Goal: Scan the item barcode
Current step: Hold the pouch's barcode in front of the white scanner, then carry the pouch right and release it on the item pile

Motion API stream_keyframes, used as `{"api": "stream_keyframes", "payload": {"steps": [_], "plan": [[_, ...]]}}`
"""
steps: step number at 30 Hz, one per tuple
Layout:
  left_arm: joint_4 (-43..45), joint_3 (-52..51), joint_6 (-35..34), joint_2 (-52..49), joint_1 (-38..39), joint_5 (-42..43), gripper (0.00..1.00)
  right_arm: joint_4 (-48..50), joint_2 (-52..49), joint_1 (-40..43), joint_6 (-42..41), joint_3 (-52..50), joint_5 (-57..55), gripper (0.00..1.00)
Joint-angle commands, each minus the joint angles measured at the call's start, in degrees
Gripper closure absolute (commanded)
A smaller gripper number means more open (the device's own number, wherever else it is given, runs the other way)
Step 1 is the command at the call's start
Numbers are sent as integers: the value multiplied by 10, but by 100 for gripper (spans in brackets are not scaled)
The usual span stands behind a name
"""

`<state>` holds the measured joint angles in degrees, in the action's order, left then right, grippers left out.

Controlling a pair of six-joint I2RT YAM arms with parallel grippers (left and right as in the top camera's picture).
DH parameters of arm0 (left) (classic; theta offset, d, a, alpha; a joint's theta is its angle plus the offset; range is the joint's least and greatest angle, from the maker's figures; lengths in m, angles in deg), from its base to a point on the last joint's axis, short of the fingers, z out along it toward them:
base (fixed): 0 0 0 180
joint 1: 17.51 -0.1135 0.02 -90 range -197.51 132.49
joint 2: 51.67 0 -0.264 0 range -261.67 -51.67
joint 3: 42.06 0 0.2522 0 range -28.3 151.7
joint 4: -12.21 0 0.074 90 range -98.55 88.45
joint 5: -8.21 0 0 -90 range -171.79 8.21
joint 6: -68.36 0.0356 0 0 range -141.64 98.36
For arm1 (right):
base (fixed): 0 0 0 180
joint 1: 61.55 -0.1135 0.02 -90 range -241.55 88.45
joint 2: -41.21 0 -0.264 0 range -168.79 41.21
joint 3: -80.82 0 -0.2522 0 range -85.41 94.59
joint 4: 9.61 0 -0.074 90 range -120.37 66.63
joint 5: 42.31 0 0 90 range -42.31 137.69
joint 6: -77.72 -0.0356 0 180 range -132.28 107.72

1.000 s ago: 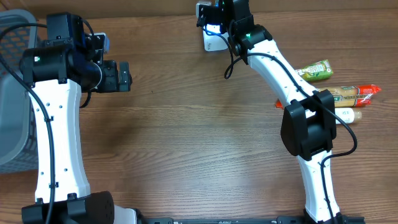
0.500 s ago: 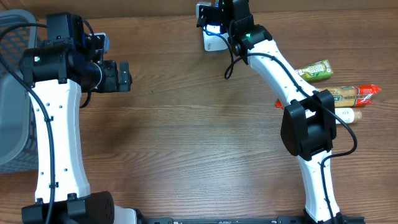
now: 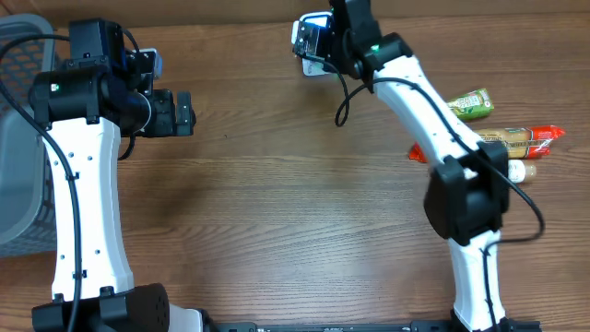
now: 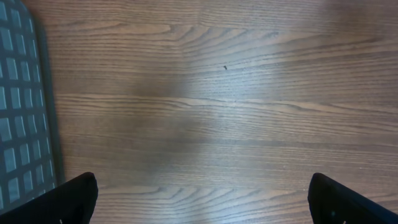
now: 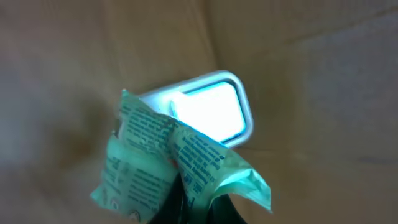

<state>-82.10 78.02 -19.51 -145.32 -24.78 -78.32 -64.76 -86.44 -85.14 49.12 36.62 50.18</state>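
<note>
Green packet (image 5: 163,163) by the glowing scanner (image 5: 214,111).
Pinched it tight in the right end effector (image 5: 193,208); hung the left end effector (image 4: 202,199), fingers (image 4: 69,200) spread wide, over the table (image 4: 217,93) by a grey basket (image 4: 18,93).

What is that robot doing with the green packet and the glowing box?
The right pincer is shut on a green packet and holds it up to the scanner, whose window glows bright, so the barcode can be read. The left pincer hangs open over the table, holding nothing, near a grey basket. More snack packets lie on the table's right side.
</note>
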Motion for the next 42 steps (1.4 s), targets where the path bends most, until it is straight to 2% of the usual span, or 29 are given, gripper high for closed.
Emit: {"api": "stream_keyframes", "payload": {"steps": [1,4,9,14,17,22,30,31,35,36,38,42], "plan": [[0,-1,13,-1,-2,6,0,-60,126,18,-160,10,172,96],[0,-1,13,-1,-2,6,0,-145,163,46,-247,10,221,96],[0,-1,13,-1,-2,6,0,-267,186,119,-384,10,214,96],[0,-1,13,-1,-2,6,0,-322,159,212,-484,4,188,96],[0,-1,13,-1,-2,6,0,-314,139,263,-488,-21,183,96],[0,-1,13,-1,-2,6,1,-299,88,333,-429,-61,182,96],[0,-1,13,-1,-2,6,0,-291,40,388,-434,-73,182,96],[0,-1,13,-1,-2,6,0,-293,40,390,-434,-73,182,91],[0,-1,13,-1,-2,6,1,-298,40,393,-434,-73,182,37],[0,-1,13,-1,-2,6,0,-301,40,394,-434,-73,182,31],[0,-1,13,-1,-2,6,0,-314,40,394,-434,-67,182,27],[0,-1,13,-1,-2,6,0,-369,42,394,-434,-24,199,27]]}}
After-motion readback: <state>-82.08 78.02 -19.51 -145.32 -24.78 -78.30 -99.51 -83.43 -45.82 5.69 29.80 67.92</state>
